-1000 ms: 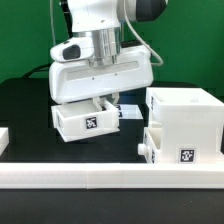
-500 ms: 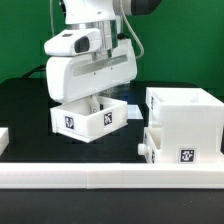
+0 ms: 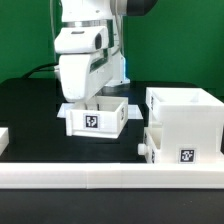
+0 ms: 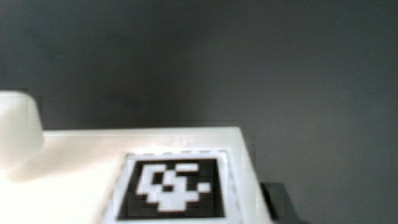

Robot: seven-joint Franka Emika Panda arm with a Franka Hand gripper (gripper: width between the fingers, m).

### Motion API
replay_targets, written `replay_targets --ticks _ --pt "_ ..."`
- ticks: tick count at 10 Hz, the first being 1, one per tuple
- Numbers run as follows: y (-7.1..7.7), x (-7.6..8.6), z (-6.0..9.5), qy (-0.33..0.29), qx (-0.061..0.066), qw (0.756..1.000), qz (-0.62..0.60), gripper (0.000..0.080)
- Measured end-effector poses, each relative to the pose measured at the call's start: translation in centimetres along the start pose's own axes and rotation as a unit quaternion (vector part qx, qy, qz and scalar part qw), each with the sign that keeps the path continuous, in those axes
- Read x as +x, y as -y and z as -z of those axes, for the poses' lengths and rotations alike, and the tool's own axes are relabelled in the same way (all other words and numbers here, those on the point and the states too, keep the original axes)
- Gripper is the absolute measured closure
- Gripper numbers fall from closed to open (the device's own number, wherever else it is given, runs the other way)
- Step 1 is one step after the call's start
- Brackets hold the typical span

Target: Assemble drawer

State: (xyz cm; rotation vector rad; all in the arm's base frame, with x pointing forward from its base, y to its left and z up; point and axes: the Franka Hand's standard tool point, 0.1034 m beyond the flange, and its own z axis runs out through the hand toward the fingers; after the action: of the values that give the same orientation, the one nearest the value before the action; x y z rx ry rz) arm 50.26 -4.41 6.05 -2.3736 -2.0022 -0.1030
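My gripper reaches down from above into a small white open-top tray and is shut on its wall. The tray sits low over the black table, with its square tag facing the camera. In the wrist view the tray's white wall and its tag fill the near part of the picture, with a white finger beside it. The big white hollow casing stands to the exterior view's right. A second small tray with a tag sits low in the casing's left side.
The long low white rail runs across the front of the table. A white part shows at the exterior view's left edge. Black tabletop lies behind the held tray, and a green wall stands beyond it.
The gripper has turned about its vertical axis with the tray in it. The tray has come up a little from a tilted, lower pose to a level one, its tag facing front.
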Motion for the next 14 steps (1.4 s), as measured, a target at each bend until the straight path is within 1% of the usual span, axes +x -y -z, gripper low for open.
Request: replay_targets --ticks 2,6,7,9,14 --pt "-0.9 0.0 0.3 0.008 0.002 0.997 0.072 0.0755" --pt "-0.7 -0.1 0.1 0.008 0.005 0.997 0.081 0.0755" --pt "-1.2 0.1 0.0 0.007 0.005 0.996 0.085 0.0755" --pt "-2.7 0.9 -0.1 0.008 0.003 0.995 0.098 0.0755" --pt "-2.7 1.1 -0.3 0.007 0.004 0.995 0.098 0.0755"
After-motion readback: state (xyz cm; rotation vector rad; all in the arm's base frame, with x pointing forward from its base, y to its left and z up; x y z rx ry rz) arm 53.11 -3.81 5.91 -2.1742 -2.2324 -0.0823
